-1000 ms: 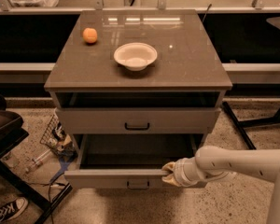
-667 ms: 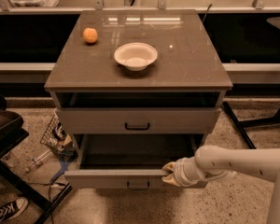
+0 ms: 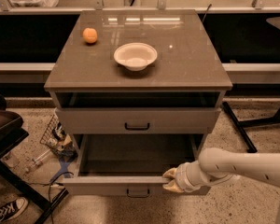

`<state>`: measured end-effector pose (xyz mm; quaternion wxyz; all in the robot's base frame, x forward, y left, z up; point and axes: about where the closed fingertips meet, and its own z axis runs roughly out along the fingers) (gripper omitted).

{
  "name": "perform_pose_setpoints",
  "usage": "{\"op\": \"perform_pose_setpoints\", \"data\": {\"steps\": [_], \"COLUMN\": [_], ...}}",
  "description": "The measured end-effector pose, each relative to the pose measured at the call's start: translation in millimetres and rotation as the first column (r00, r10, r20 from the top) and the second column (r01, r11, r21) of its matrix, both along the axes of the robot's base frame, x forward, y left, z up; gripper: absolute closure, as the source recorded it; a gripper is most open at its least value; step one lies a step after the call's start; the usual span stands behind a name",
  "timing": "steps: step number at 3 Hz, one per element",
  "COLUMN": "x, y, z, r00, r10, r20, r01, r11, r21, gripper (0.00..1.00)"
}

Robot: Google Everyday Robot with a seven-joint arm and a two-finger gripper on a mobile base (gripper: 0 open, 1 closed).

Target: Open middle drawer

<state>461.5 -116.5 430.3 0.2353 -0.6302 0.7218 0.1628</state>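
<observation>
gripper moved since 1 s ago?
Yes. The gripper, clamped on the front of the middle drawer, has come slightly toward the camera, farther from the fixed top drawer handle.

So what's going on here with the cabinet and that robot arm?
A robot arm reaches in from the right. Its tool is at the top front edge of the middle drawer, just right of the small dark handle. That drawer stands pulled well out. The top drawer is shut. On the cabinet top sit a white bowl and an orange fruit.
</observation>
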Motion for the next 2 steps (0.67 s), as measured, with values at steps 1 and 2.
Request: {"op": "perform_pose_setpoints", "data": {"steps": [1, 2], "x": [0.0, -24.3], "y": [0.0, 2.5], "z": [2.2, -3.5], "r00": [1.0, 0.9975], "r10": [0.0, 0.048], "r20": [0.0, -0.053], "r01": [0.0, -0.046], "r11": [1.0, 0.998], "r21": [0.0, 0.035], "gripper": [1.0, 1.0]}}
